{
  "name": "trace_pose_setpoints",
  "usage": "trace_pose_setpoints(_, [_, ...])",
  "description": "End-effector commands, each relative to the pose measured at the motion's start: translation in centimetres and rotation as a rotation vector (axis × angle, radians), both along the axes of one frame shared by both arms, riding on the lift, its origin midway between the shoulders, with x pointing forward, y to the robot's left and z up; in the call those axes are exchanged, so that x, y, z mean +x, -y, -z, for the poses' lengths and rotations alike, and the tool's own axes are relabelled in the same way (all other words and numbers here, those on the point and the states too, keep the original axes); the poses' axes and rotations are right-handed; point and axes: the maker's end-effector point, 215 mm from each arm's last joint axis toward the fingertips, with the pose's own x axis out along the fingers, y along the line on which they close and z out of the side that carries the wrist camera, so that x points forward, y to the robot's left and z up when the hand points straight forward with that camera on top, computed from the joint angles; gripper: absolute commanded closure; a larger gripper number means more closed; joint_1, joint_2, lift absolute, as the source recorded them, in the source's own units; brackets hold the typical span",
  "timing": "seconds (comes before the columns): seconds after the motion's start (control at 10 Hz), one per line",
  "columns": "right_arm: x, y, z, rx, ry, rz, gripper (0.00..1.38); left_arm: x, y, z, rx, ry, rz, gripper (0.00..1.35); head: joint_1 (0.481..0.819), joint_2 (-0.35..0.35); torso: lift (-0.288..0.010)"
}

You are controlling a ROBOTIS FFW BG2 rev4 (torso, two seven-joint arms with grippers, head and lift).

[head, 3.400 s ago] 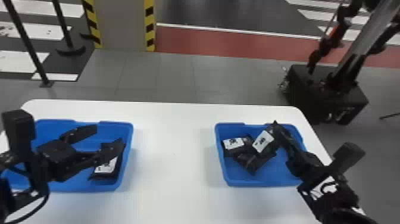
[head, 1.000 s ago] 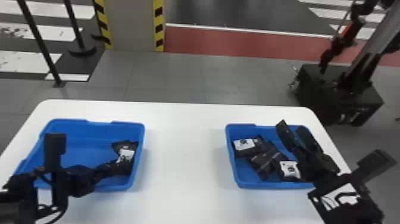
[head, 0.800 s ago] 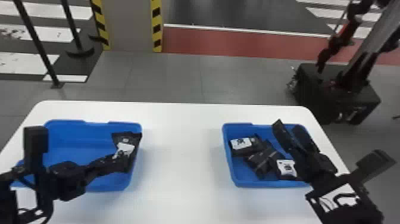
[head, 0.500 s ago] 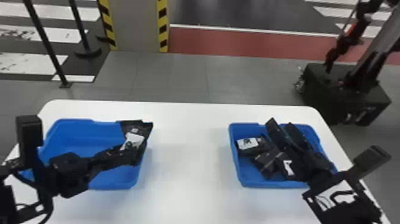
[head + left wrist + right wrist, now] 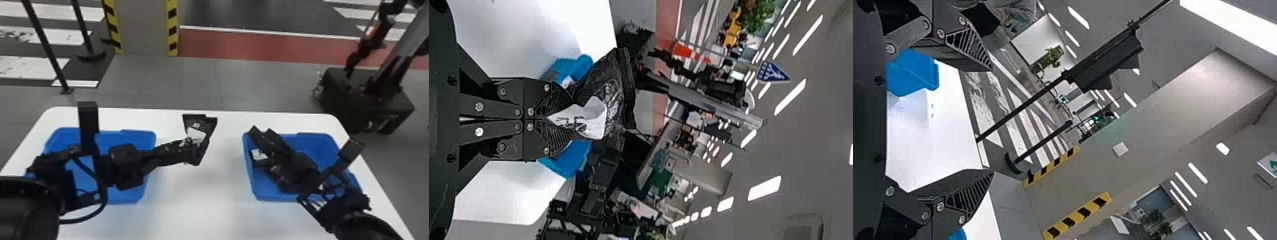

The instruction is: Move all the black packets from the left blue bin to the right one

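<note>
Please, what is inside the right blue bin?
In the right blue bin, a white-labelled black packet shows; the right gripper hides much there, so I cannot count the packets.

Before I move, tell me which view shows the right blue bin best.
The head view: most of the right blue bin shows, rim included, though the right gripper hides part. The left wrist view shows pieces beyond the packet; the right wrist view, a sliver.

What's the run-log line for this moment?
left end effector: shut on black packet, above white table | right end effector: open, over right blue bin | transfer: unfinished
</note>
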Motion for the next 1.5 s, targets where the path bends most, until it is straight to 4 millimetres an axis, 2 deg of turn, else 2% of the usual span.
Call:
trace_pose_setpoints(0.0, [0.4, -0.9, -1.3, 0.003, 0.024, -0.019, 0.32, 0.4, 2.3, 0.4, -0.018, -0.018, 0.051, 1.21, 0.695, -0.127, -0.110])
trace_pose_setpoints(0.3, [-0.8, -4.6, -5.6, 0.019, 0.101, -0.115, 0.32, 1.5, 4.2, 0.9, -0.037, -0.035, 0.078, 1.21, 0.695, -0.139, -0.110])
trace_pose_setpoints(0.6, [-2.7, -8.2, -5.3, 0.027, 0.064, -0.226, 0.32, 2.4, 5.0, 0.0, -0.042, -0.016, 0.089, 1.21, 0.695, -0.109, -0.110])
trace_pose_setpoints(0.7, [-2.8, -8.8, -4.9, 0.018, 0.054, -0.243, 0.35, 2.4, 5.3, -0.1, -0.047, -0.015, 0.096, 1.21, 0.695, -0.104, -0.110])
trace_pose_setpoints(0.8, [-2.7, -8.7, -4.6, -0.004, 0.053, -0.239, 0.65, 2.4, 5.6, -0.3, -0.053, -0.013, 0.100, 1.21, 0.695, -0.093, -0.110])
trace_pose_setpoints(0.9, [-2.0, -8.1, -5.1, -0.032, 0.090, -0.212, 1.15, 2.2, 5.7, 0.1, -0.054, -0.025, 0.101, 1.21, 0.695, -0.091, -0.110])
trace_pose_setpoints(1.0, [-1.4, -7.4, -5.8, -0.028, 0.128, -0.185, 1.27, 2.1, 5.7, 0.3, -0.055, -0.030, 0.101, 1.21, 0.695, -0.093, -0.110])
trace_pose_setpoints(1.4, [-1.1, -8.3, -5.3, 0.002, 0.139, -0.249, 1.28, 2.4, 5.2, 0.7, -0.061, -0.037, 0.073, 1.21, 0.695, -0.103, -0.110])
